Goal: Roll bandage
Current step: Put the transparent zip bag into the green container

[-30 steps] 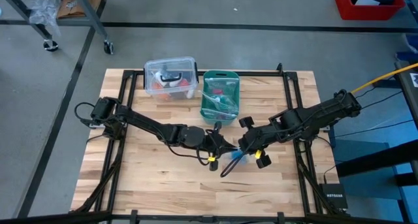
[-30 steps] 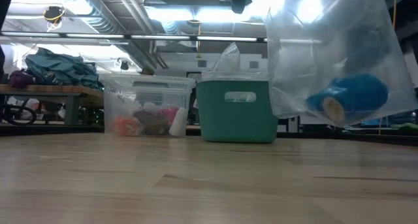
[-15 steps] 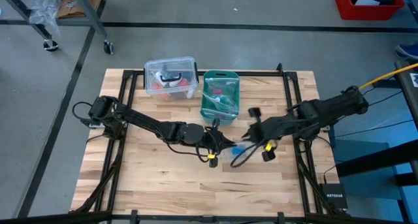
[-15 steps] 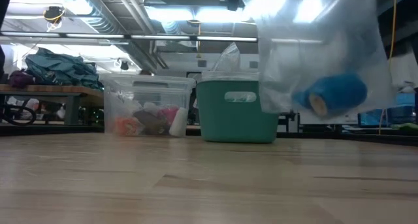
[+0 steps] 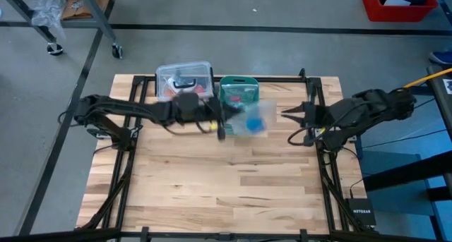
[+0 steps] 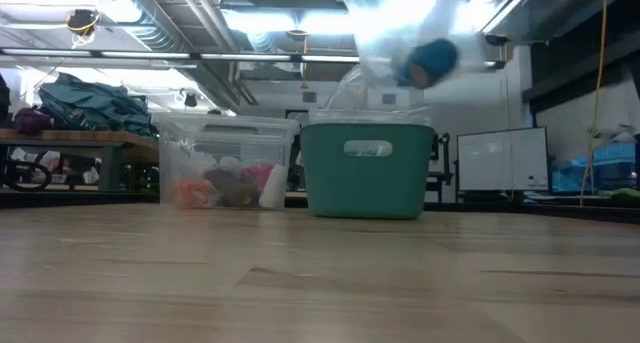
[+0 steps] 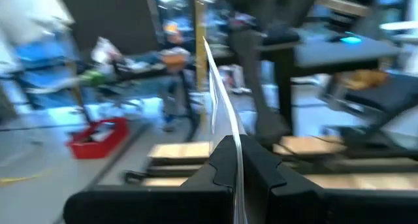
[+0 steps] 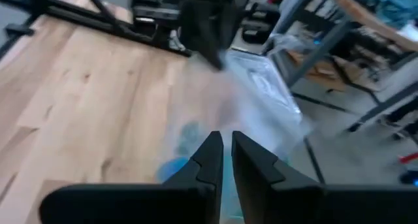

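Left claw (image 5: 220, 128) holds a clear plastic bag (image 5: 248, 120) above the teal-green plastic basket (image 6: 364, 169).
Small bright blue bandage roll (image 6: 431, 61) inside; claw pinches the bag's edge. Right claw (image 5: 289, 113), fingers nearly together, waits at the wooden desk's (image 5: 233, 192) right edge.

A workshop or robotics lab: a wooden desk (image 5: 212, 192) on bare concrete floor (image 5: 212, 51), exposed ceiling ducts (image 6: 180, 23) with strip lights, cluttered workbenches (image 6: 70, 138), a whiteboard (image 6: 500, 158), and a red parts bin (image 5: 395, 5).
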Controlling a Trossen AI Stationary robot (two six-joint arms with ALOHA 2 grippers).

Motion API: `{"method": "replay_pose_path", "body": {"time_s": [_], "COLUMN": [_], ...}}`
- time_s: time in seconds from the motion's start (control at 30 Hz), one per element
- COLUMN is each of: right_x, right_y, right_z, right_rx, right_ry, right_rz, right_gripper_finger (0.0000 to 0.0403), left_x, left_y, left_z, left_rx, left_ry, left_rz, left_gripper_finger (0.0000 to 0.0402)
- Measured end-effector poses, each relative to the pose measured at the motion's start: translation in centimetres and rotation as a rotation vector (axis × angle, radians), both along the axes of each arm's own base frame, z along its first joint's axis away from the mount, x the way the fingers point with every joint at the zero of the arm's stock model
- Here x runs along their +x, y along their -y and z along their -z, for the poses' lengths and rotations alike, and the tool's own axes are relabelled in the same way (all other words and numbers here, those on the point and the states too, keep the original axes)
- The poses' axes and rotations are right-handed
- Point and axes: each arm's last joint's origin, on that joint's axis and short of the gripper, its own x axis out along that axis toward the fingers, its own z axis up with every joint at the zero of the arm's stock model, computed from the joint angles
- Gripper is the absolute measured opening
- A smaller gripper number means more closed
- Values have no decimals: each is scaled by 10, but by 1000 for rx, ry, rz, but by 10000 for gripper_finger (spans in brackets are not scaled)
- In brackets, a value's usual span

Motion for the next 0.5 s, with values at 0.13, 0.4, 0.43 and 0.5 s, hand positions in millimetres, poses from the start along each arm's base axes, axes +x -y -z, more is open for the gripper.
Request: {"method": "replay_pose_path", "body": {"time_s": [0.13, 0.4, 0.43, 0.5], "right_x": [-8, -3, -2, -1], "right_y": [4, 2, 2, 1], "right_z": [-3, -1, -1, 0], "right_rx": [-24, -31, -32, -37], "right_ry": [21, 6, 3, -3], "right_rz": [17, 16, 16, 14], "right_gripper_finger": [37, 37, 37, 37], "left_x": [-15, -35, -37, -43], "left_y": [-38, -116, -125, -137], "left_z": [-15, -17, -16, -17], "left_rx": [50, 63, 55, 23], "left_ry": [41, 44, 45, 67], "left_rz": [-80, -199, -211, -219], "left_gripper_finger": [0, 0, 0, 0]}}
